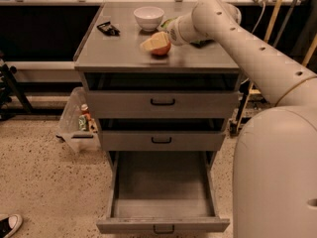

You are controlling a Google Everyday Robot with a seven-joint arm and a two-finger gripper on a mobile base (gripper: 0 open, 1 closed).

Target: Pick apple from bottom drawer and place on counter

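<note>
Fingers (149,44) of the gripper (156,44), low over the counter (119,56), are open by the apple (163,49), which I judge touches the surface. I see the bottom drawer (163,187) open and empty; the gripper holds nothing.

We find the counter (114,53) on top of a stack of three drawers. The top drawer (162,103) sits above the middle drawer (161,140). Below both, the bottom drawer (163,226) is pulled out toward us. The apple (162,49) lies on the counter near its middle, toward the front edge. The gripper (152,43) is at the apple's upper right side, and its arm (257,53) reaches in from the right. Behind the apple, at the back of the counter, stands a bowl (148,18), with a small flat object (108,29) to its left. On the floor left of the drawers sits a bin (69,133) with bottles (84,115) in it. A shoe (9,224) lies at the near left corner.
</note>
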